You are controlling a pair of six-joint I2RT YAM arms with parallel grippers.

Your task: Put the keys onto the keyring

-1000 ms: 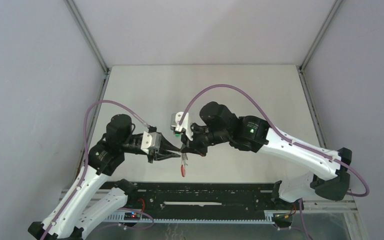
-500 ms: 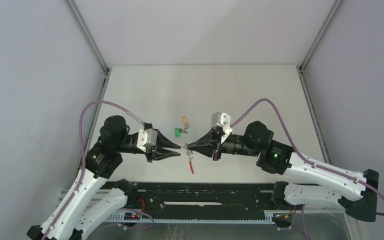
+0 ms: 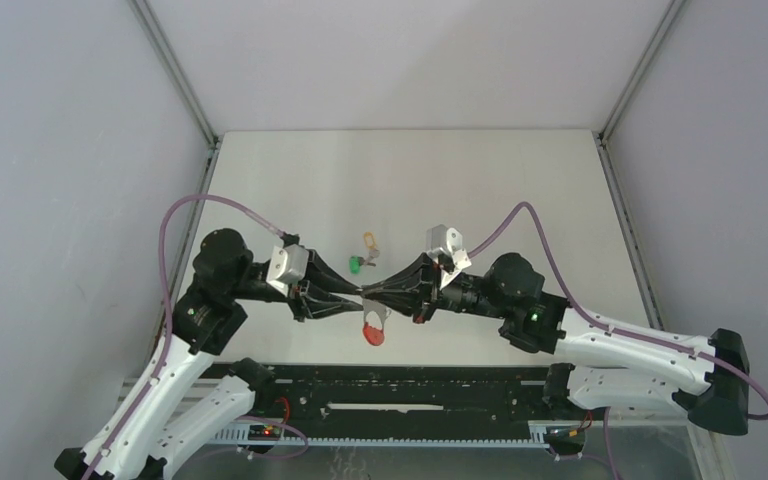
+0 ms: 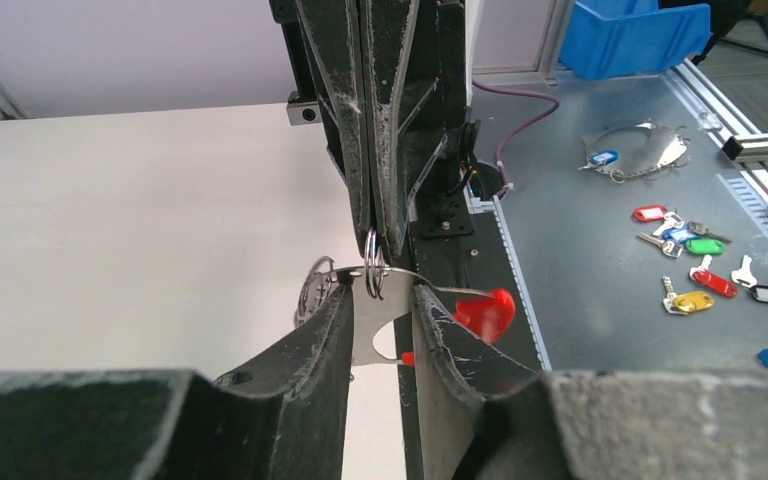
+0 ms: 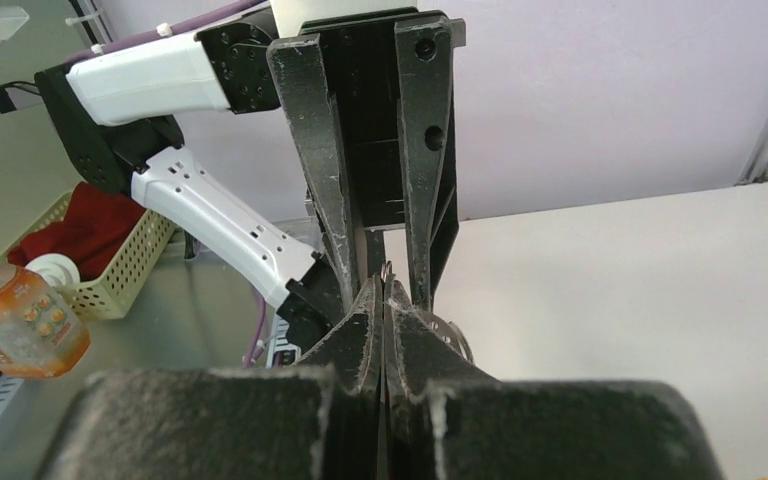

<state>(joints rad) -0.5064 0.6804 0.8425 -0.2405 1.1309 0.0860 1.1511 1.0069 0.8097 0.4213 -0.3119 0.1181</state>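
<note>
Pale grey walls (image 3: 80, 150) are closing in a light surface (image 3: 460, 180), and both arms are meeting over its near part. The right claw (image 3: 370, 293) is clenched, and it is pinching a small wire loop (image 4: 373, 272) of the keyring (image 3: 373, 322), so the keyring is hanging in the air under the two tips and is not lying on the surface. Its red section (image 3: 371, 337) is hanging lowest.

The left claw (image 3: 358, 294) is facing the right one, tip against tip. Its fingers (image 4: 310, 340) are standing apart, one on each side of the flat metal part of the keyring. Whether the pads are touching the edges of that metal cannot be told. From the left wrist, these fingers are hiding the lower part of the keyring, and one of them is cutting off a piece of the red section.

From the right wrist, the shut fingers are covering nearly all of the keyring, and only a thin bit of ring is showing above their tips and a curved metal part to the right of them.

The green key (image 3: 358, 264) and the yellow-orange key (image 3: 370, 240) are lying on the surface just behind the claws, near each other and apart from the keyring. Their metal blades are showing as small grey bits beside the coloured parts.
</note>
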